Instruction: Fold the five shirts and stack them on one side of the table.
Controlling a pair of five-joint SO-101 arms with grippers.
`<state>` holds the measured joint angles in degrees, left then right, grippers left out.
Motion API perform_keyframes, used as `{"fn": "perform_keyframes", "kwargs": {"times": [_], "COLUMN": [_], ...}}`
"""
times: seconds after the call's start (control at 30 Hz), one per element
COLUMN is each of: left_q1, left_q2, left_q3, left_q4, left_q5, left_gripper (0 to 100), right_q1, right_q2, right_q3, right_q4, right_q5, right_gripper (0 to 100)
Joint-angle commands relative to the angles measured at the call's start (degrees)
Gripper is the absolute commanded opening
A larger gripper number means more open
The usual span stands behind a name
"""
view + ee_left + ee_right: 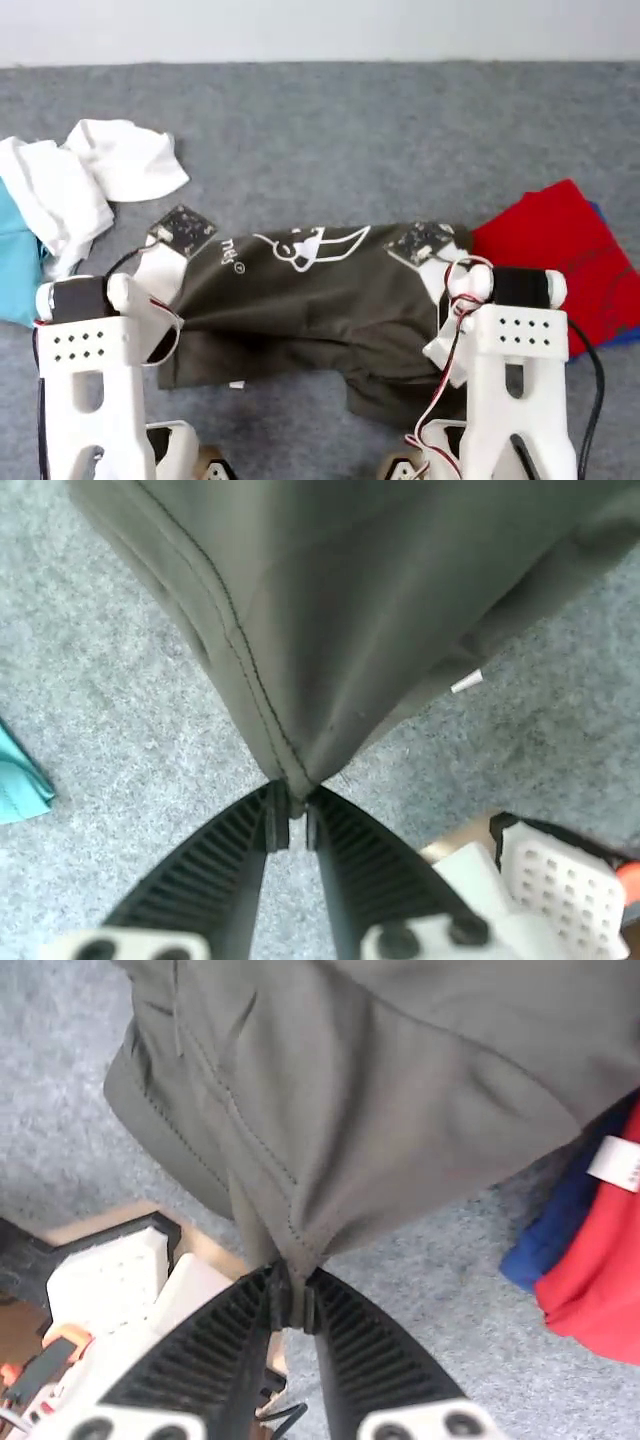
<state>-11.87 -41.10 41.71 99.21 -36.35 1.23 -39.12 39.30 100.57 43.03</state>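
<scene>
**A:** Closest to us, our left pincer [288, 825] is clamped on a stitched edge of the dark olive shirt [380, 610]. Our right pincer [290, 1300] nips another seam of it the same way.

**B:** So the shirt spans between the two, over the middle of the grey worktop [350, 120], with its lower part bunched near the arm bases.

**A:** Our worry is that each grip takes just a sliver of hem. If we pull apart or swing quickly, an edge may slip out and the fold would collapse.

**B:** The cloth could also drag across the red shirt [560, 250] just beside it.

**A:** The wrist views give us both grips, which the arms hide from above. The right one also shows a blue shirt [545, 1245] under the red.

**B:** The high view adds the white shirt [90, 180] and teal shirt [15, 255], farther off on the left.
</scene>
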Motion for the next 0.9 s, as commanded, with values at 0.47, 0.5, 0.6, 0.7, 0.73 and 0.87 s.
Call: {"fn": "perform_keyframes", "kwargs": {"times": [0.47, 0.5, 0.6, 0.7, 0.73, 0.87], "left_q1": [-0.4, -0.4, -0.4, -0.4, -0.4, -1.8], "left_q2": [-1.1, -1.1, -1.1, -1.4, -1.5, -1.5], "left_q3": [15.3, 15.7, 15.3, 15.2, 14.9, 10.4], "left_q4": [-13.8, -13.1, -9.3, -9.0, -9.0, -9.0], "left_q5": [-12.0, -12.0, -12.2, -12.1, -12.1, -12.1], "left_gripper": [2, 3, 11, 15, 15, 15], "right_q1": [0.6, 0.3, 0.2, 0.3, 0.5, 0.9], "right_q2": [-1.5, -1.5, -1.5, -1.5, -1.5, -1.5], "right_q3": [0.3, 0.3, 0.2, 0.2, 0.1, -2.9], "right_q4": [2.3, 2.3, 2.3, 2.3, 2.3, 1.0], "right_q5": [-0.1, -0.8, -1.1, -1.1, -1.1, -1.8], "right_gripper": [15.7, 16.6, 16.7, 16.7, 16.7, 16.6]}}
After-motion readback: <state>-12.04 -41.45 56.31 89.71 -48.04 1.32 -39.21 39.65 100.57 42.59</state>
